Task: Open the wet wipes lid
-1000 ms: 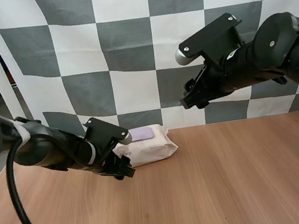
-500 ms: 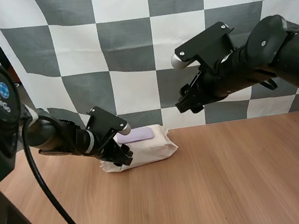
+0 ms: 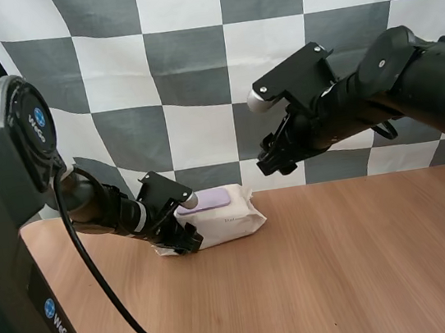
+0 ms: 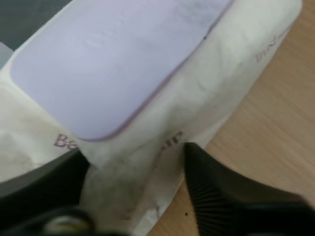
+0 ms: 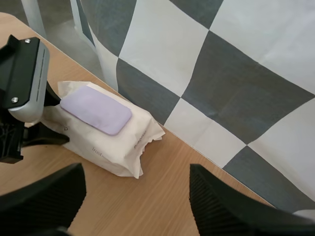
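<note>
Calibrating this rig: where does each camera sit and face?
High view: behind, above the bases, facing forward-down over the light wooden table; both arms, left gripper and right gripper show.
Left wrist view: on left arm, close over the soft white wipes pack and lilac lid; own open fingers astride its end.
Right wrist view: on raised right arm, looking down; own open fingers.
All share pack and lid.
</note>
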Controlling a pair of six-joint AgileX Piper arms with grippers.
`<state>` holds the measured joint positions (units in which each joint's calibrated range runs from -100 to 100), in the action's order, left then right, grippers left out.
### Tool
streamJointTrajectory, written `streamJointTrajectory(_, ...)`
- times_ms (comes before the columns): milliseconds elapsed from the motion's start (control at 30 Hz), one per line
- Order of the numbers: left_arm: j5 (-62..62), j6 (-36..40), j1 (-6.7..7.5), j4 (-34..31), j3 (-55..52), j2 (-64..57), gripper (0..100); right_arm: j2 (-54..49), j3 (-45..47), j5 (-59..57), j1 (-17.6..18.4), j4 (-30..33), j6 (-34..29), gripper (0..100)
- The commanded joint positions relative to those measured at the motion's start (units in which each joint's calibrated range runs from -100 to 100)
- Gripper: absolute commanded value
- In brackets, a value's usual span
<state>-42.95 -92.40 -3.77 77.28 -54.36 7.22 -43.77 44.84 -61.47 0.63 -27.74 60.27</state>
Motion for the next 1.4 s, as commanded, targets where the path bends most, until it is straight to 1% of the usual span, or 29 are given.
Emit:
streamJointTrajectory(0,-0.64,-0.92,-0.01,-0.28,0.01,0.01,0,0.83,-0.05,-0.02,0.02,0.00,1.51,100)
streamJointTrajectory(67,-1.66,-0.92,-0.01,-0.40,0.01,0.01,0,1.65,-0.05,-0.17,0.02,-1.06,3.46,100)
streamJointTrajectory(133,-3.72,-0.92,-0.01,-0.40,0.01,0.01,0,2.61,0.28,-0.66,0.02,-4.43,7.74,100)
streamJointTrajectory(300,-10.26,-0.92,-0.01,-1.81,0.01,0.01,0,6.97,0.40,-6.78,0.02,-17.75,20.90,100)
streamJointTrajectory(367,-10.75,-0.92,-0.01,-2.29,0.01,0.01,0,8.67,0.40,-6.78,0.02,-19.68,24.57,100)
streamJointTrajectory(400,-10.75,-0.92,-0.01,-2.42,0.01,0.01,0,9.32,0.40,-6.78,0.02,-20.26,25.38,100)
streamJointTrajectory(500,-10.75,-0.92,-0.01,-2.97,0.01,0.01,0,14.39,0.40,-6.97,0.08,-22.13,32.35,100)
streamJointTrajectory(600,-10.75,-0.92,-0.01,-2.97,0.01,0.01,0,18.50,0.40,-6.48,1.15,-21.92,36.39,100)
streamJointTrajectory(700,-10.75,-0.92,-0.01,-2.97,0.01,0.01,0,22.05,0.40,-2.11,3.26,-19.29,37.83,100)
streamJointTrajectory(800,-10.75,-0.92,-0.01,-3.54,0.01,0.01,0,24.76,0.40,6.67,6.34,-14.83,37.83,100)
streamJointTrajectory(867,-10.75,-0.92,-0.01,-4.13,0.01,0.01,0,25.91,0.40,12.80,8.46,-12.94,37.83,100)
streamJointTrajectory(1033,-10.75,-0.92,-0.01,-4.27,0.01,0.01,0,27.36,0.40,25.52,11.53,-12.14,38.58,100)
streamJointTrajectory(1100,-10.75,-0.92,-0.01,-4.27,0.01,0.01,0,28.05,0.40,30.64,12.46,-11.65,39.44,100)
streamJointTrajectory(1167,-10.75,-0.92,-0.01,-4.27,0.01,0.01,0,29.02,-0.09,32.59,13.05,-9.77,39.44,100)
streamJointTrajectory(1267,-10.75,-0.92,-0.01,-4.27,0.01,0.01,0,30.45,-0.05,36.56,13.21,-7.12,39.44,100)
streamJointTrajectory(1367,-10.59,-0.92,-0.01,-4.27,0.01,0.01,0,31.30,-0.05,39.74,13.21,-6.18,39.34,100)
